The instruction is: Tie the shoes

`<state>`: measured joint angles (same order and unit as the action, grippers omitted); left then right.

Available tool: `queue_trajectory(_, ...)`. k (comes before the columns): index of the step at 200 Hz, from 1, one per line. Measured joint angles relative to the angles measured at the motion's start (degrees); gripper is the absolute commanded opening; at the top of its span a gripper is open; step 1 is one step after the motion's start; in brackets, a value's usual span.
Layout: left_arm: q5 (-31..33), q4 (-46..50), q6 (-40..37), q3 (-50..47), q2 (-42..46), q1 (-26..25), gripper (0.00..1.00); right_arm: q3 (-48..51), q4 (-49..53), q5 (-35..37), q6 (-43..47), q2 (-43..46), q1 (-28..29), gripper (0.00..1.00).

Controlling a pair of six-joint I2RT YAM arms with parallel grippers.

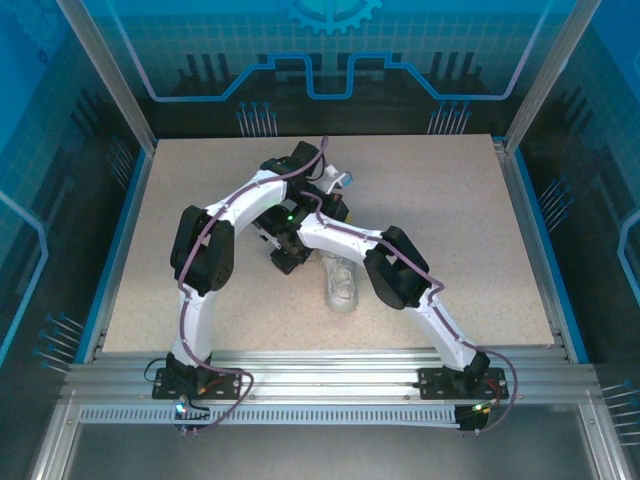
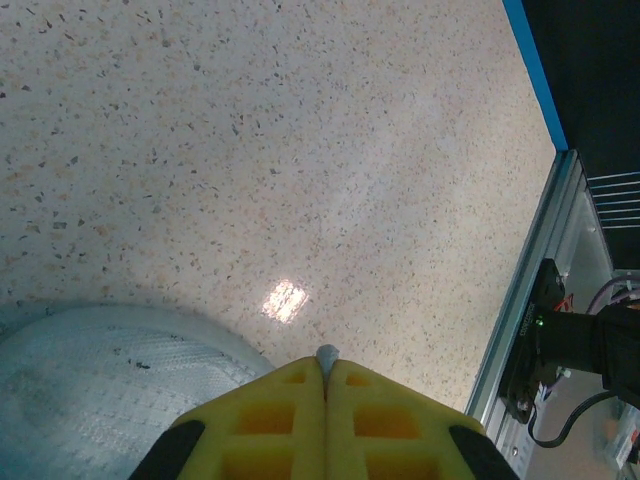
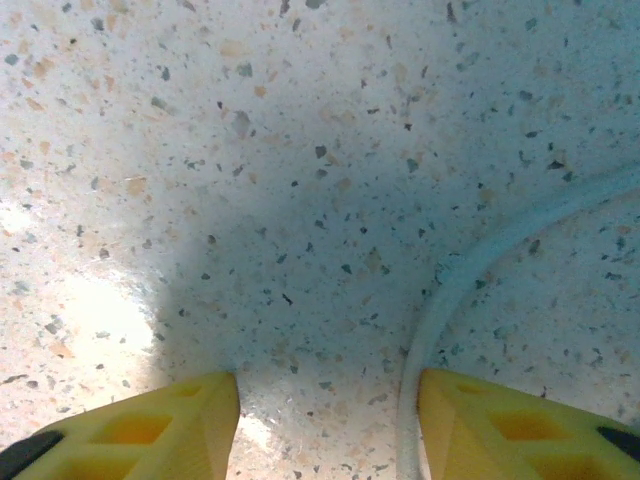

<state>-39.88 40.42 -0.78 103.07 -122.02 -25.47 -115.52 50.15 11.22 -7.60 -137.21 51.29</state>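
Both arms rise from the near rail and fold inward over the middle of the counter. The sneaker lies just below where they meet, its long axis running near to far and its near end clear of the arms. The wrists bunch just left of and beyond it; which gripper is closer cannot be told from above.

Seen from the left wrist, the left gripper is closed, its yellow fingers pressed together. A small pale nub sits at the tips, possibly lace but too small to say. The sneaker's white mesh lies just beside this gripper.

Seen from the right wrist, the right gripper hangs low over the counter, half spread and holding nothing. A thin white lace curves across the counter and runs into the gap — hard by one finger, well off the other. The coming move likely turns on that. The lace lies inside the right gripper's reach but off-centre, so a small sideways shift before closing looks wise.
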Motion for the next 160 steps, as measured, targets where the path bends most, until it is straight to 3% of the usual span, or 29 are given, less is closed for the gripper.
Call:
queue_trajectory(81, 0.68, 0.46, 0.37, 0.04, 0.00, -0.68, 0.00, 5.97, -4.44, -4.46, 1.33, 3.15, 0.04, 0.08)
queue_trajectory(109, 1.16, 0.39, 0.42, 0.04, 0.00, -1.44, 0.00, 12.20, -8.28, -2.73, 3.54, 6.75, 0.79, 0.00)
queue_trajectory(160, 1.55, -3.80, 1.40, -4.59, 1.57, -2.36, 0.00, 28.41, -15.82, 0.92, 8.00, 16.87, 3.08, 0.00)
